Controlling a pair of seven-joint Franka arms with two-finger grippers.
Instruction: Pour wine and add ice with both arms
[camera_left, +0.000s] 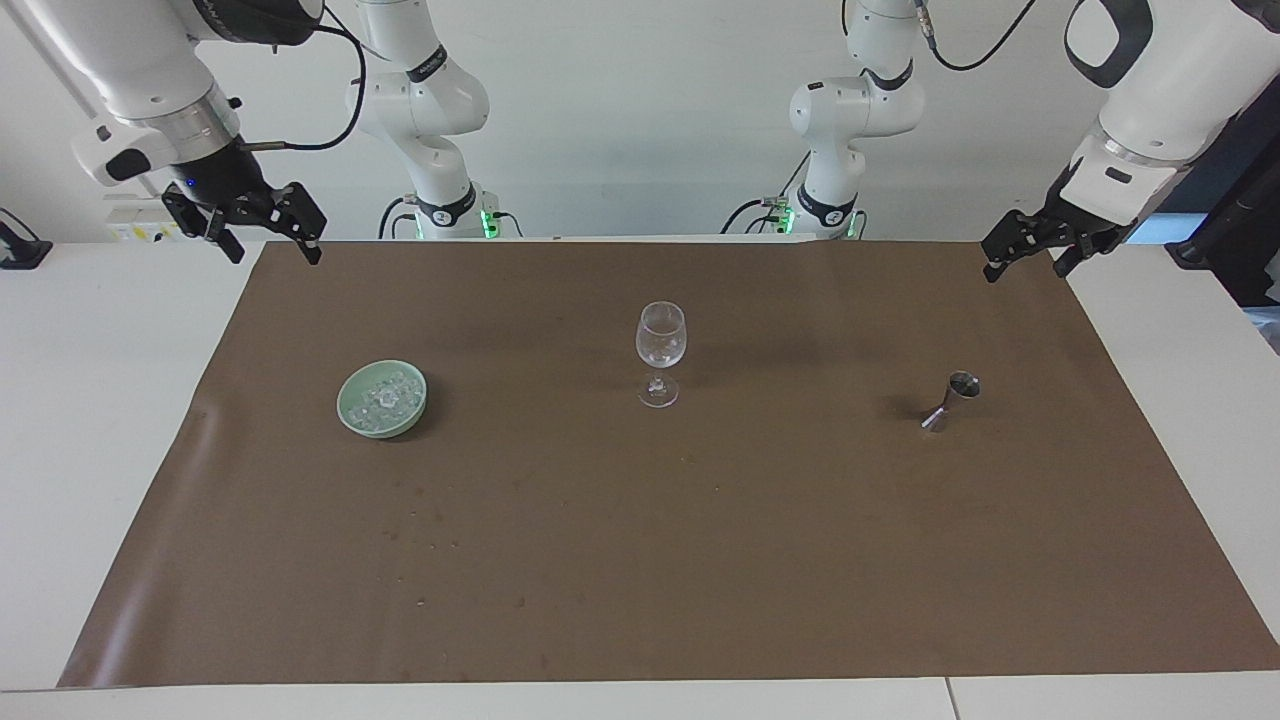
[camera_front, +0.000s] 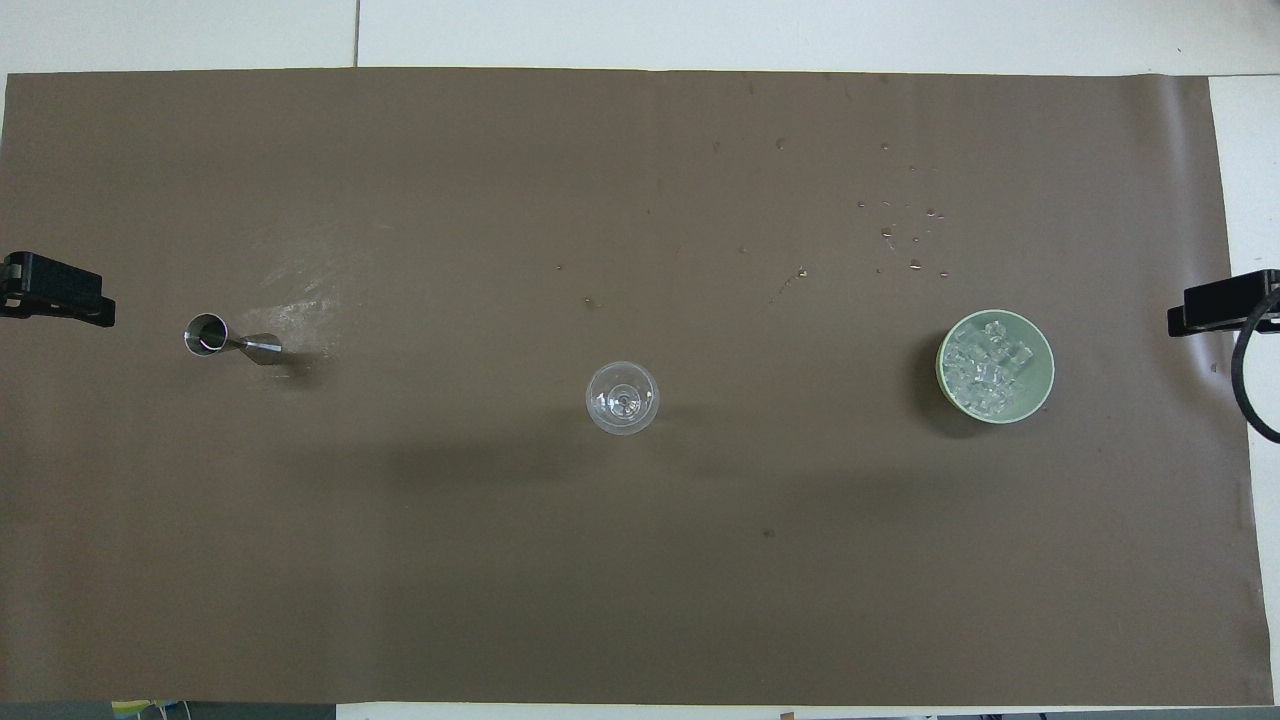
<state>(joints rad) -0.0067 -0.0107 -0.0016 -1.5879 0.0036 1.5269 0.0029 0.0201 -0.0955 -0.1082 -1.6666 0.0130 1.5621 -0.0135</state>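
An empty clear wine glass (camera_left: 660, 345) (camera_front: 622, 397) stands upright mid-mat. Toward the right arm's end, a pale green bowl (camera_left: 343, 410) (camera_front: 1046, 385) holds a heap of ice (camera_left: 385, 397) (camera_front: 985, 368). A small steel jigger (camera_left: 950, 400) (camera_front: 232, 340) stands toward the left arm's end; what it holds I cannot tell, and no wine shows. My right gripper (camera_left: 270, 248) hangs open in the air near the middle of the mat's edge at the right arm's end, well away from the bowl. Near the middle of the mat's edge at the left arm's end, my left gripper (camera_left: 1025, 265) also hangs open, holding nothing.
A brown mat (camera_left: 640, 560) covers most of the white table (camera_left: 90, 420). Small droplets (camera_front: 905, 240) dot the mat farther from the robots than the bowl. A wet sheen (camera_front: 300, 300) lies beside the jigger.
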